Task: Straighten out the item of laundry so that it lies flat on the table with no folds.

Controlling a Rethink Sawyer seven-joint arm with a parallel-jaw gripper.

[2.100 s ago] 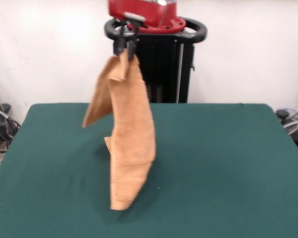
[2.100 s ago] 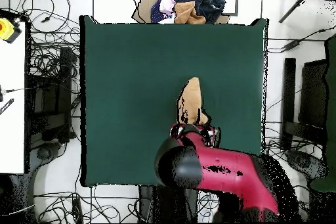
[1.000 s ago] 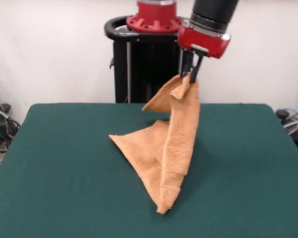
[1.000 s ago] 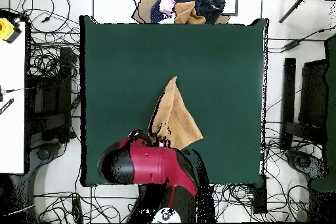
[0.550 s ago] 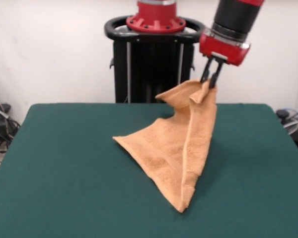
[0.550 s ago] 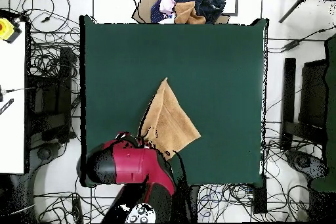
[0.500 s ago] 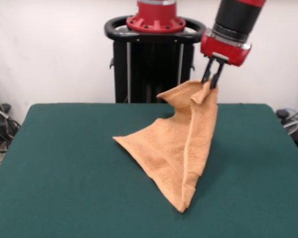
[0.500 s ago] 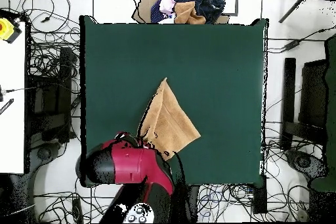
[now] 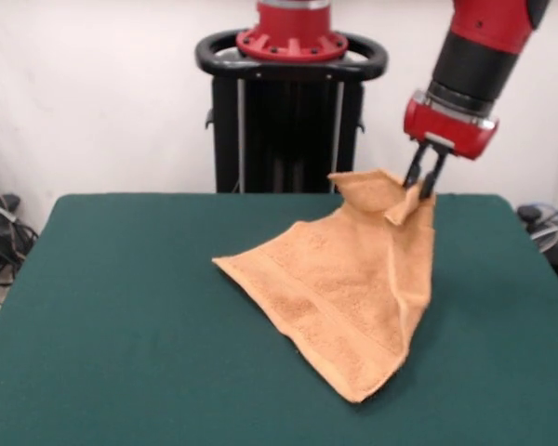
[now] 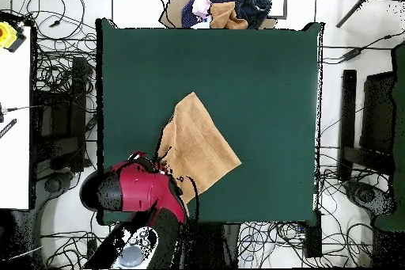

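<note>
Front view, right of centre: gripper point(image 9: 425, 182) clenched on one raised corner of the towel point(image 9: 339, 288); remaining cloth slopes onto the green table point(image 9: 121, 316), partly spread.

The red arm's pincer point(image 9: 425, 182) points down, fingers pinched together.

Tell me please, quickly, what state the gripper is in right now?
Gripper: shut on the towel, pinching one raised corner above the table while the rest of the cloth lies spread on the felt.
</note>
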